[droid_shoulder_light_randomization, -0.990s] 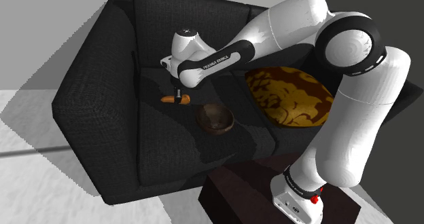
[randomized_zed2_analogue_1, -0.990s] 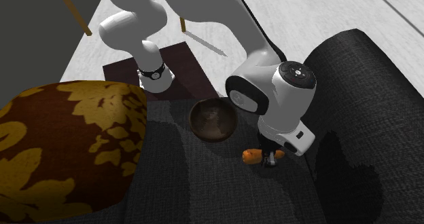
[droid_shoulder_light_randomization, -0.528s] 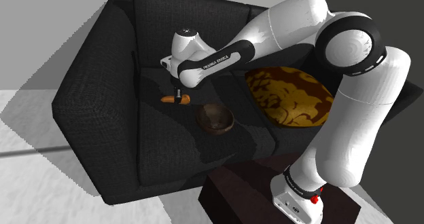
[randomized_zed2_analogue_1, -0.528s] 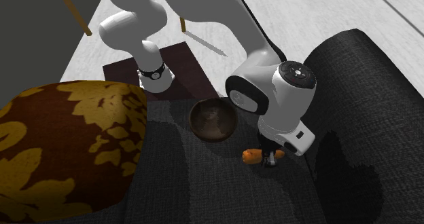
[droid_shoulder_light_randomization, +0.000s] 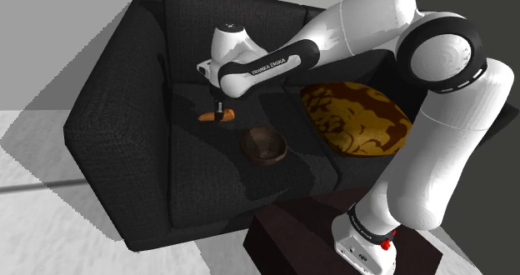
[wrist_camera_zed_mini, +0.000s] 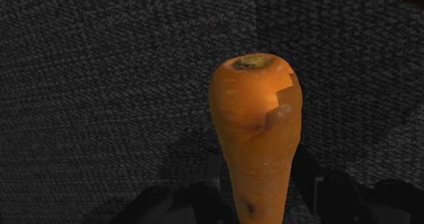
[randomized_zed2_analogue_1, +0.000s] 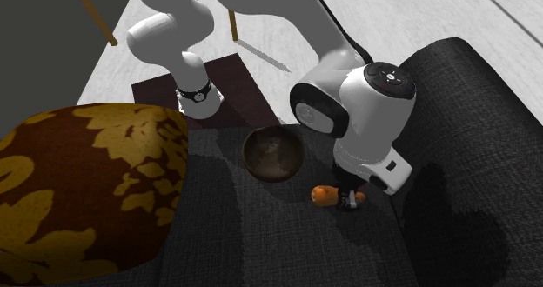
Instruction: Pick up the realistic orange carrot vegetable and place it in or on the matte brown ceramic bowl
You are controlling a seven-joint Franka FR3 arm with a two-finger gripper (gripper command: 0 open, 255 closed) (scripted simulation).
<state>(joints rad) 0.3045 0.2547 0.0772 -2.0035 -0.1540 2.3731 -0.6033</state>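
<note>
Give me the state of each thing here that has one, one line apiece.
gripper: shut on the carrot, above the sofa seat.
carrot: held, thick end sticking out past the gripper.
bowl: upright, empty, on the seat, apart from the carrot.
cushion: lying on the seat, untouched.

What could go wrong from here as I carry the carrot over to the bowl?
1. The gripper clasps the carrot toward its thin end, with the thick end sticking far out; it may swing or slip.
2. The bowl sits on the soft sofa seat; a long carrot could catch its rim and tip it, or roll off.
</note>
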